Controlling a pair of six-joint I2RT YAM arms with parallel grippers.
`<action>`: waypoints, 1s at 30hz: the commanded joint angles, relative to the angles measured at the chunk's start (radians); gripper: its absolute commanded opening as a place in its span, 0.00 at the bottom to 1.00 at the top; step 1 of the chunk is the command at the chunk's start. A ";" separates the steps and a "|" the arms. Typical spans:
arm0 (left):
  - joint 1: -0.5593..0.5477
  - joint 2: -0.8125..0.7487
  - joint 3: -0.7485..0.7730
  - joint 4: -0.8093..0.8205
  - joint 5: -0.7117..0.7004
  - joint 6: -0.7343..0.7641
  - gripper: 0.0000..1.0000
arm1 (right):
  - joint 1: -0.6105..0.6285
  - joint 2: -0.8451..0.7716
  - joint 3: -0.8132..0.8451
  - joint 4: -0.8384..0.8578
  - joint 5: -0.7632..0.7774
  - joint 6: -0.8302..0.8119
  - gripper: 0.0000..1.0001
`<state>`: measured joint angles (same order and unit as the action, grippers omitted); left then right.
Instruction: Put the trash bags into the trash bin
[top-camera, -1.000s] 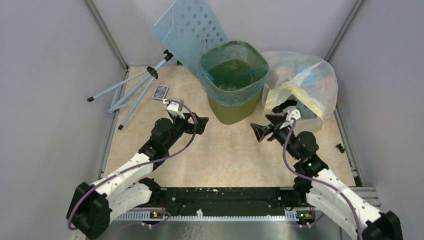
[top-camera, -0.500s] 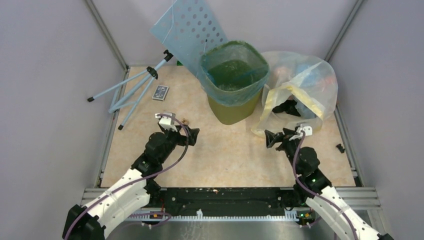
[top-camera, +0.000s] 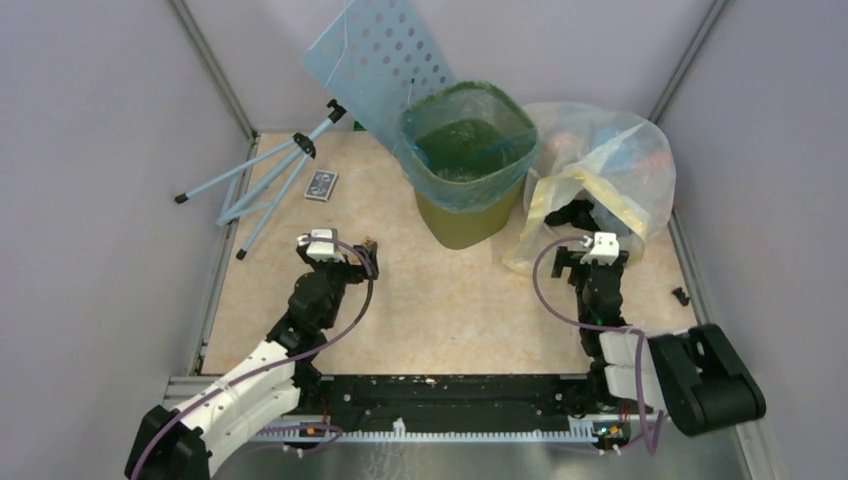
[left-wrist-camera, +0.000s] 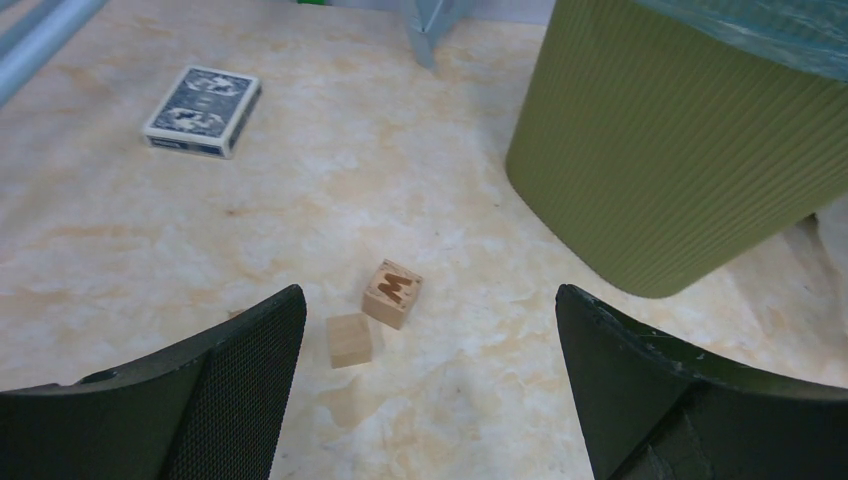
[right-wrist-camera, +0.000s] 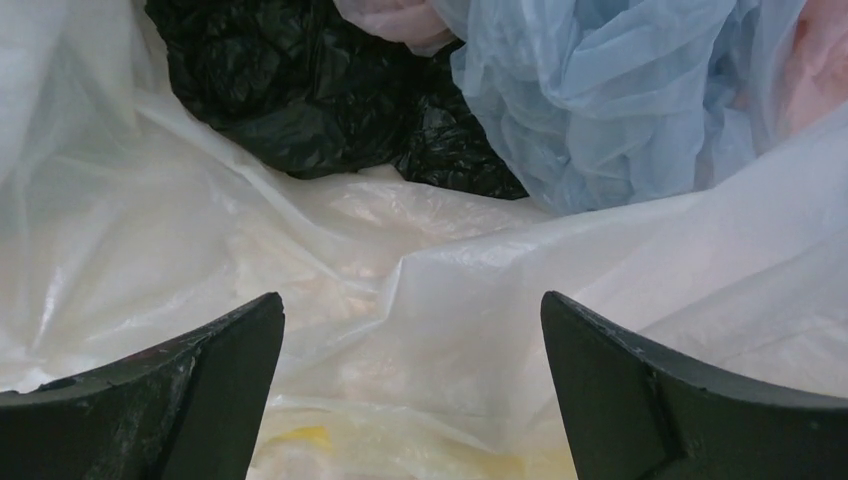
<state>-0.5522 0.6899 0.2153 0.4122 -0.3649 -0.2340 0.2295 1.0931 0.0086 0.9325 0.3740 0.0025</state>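
Since both grippers (left-wrist-camera: 430, 300) (right-wrist-camera: 411, 300) moved, the bin (top-camera: 460, 225) sits unchanged.

Robot test cell in a lab, not a home: plain grey wall panels (top-camera: 90, 150) on 3 sides, bare aluminium frame rails (top-camera: 212, 290), beige marble-look tabletop (top-camera: 450, 300). Unrelated props lie abt: light-blue metal tripod (top-camera: 300, 143) at 10 o'clock, perforated light-blue plastic panel (top-camera: 385, 55) at 12, navy card pack (top-camera: 320, 185), 2 small wooden cubes (left-wrist-camera: 392, 292).
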 joint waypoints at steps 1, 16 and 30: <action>0.001 0.020 -0.034 0.170 -0.111 0.119 0.99 | -0.076 0.215 -0.014 0.498 -0.044 -0.067 0.97; 0.300 0.395 -0.108 0.531 0.040 0.210 0.99 | -0.189 0.363 0.175 0.286 -0.262 0.002 0.97; 0.467 0.788 -0.014 0.809 0.470 0.365 0.99 | -0.189 0.363 0.181 0.275 -0.256 0.002 0.98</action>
<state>-0.1318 1.4738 0.2794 1.0054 0.0555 0.1638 0.0429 1.4509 0.1665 1.1805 0.1440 0.0101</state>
